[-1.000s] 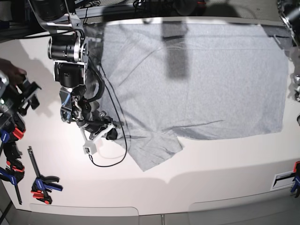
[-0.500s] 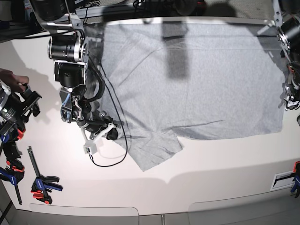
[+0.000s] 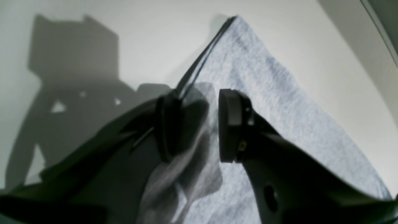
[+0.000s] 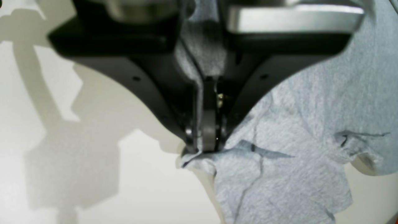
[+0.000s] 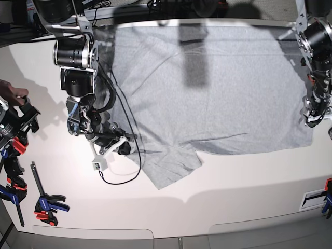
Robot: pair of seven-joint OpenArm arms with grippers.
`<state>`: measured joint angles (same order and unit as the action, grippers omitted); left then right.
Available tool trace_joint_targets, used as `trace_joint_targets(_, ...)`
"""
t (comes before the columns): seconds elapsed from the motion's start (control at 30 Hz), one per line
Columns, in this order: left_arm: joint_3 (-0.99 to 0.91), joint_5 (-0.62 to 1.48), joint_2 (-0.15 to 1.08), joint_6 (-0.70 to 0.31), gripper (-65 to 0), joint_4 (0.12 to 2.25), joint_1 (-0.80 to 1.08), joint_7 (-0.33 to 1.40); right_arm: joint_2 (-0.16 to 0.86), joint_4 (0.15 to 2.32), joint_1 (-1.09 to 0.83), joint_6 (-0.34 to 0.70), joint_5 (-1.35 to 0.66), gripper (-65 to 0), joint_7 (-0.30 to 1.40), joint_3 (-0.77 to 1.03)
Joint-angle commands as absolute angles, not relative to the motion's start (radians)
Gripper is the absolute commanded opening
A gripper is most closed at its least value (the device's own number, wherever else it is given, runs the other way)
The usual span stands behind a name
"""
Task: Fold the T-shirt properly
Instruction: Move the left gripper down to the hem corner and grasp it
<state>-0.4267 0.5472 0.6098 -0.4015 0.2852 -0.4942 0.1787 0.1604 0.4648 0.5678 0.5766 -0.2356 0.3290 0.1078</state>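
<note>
Two grippers at T-shirt (image 5: 218, 88) edges. Right gripper (image 4: 206, 146) clamped tight on cloth near sleeve. Left gripper (image 3: 196, 124) jaws apart, fabric edge between them, not pinched.

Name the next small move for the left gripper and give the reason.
Probably close the left gripper on the T-shirt hem: its jaws stand apart with grey fabric edge between them, not yet pinched, while the right gripper is already shut on the opposite edge.

The T-shirt (image 5: 218, 88) lies spread on the table (image 5: 249, 176), with clamps (image 5: 44, 202) beside its near-left corner.
</note>
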Motion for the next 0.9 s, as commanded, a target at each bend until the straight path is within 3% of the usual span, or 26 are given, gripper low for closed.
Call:
trace_joint_targets(0.0,-0.429,0.546,0.629,-0.405,-44.7,0.296,-0.516,0.17,0.161,0.46,0.573,0.557,-0.183,-65.0,0.389,0.105)
trace_joint_targets(0.87,-0.429,0.524,0.629,-0.405,-46.8,0.296,-0.516,0.203,0.161,0.46,0.573,0.557,-0.184,-65.0,0.384,0.105)
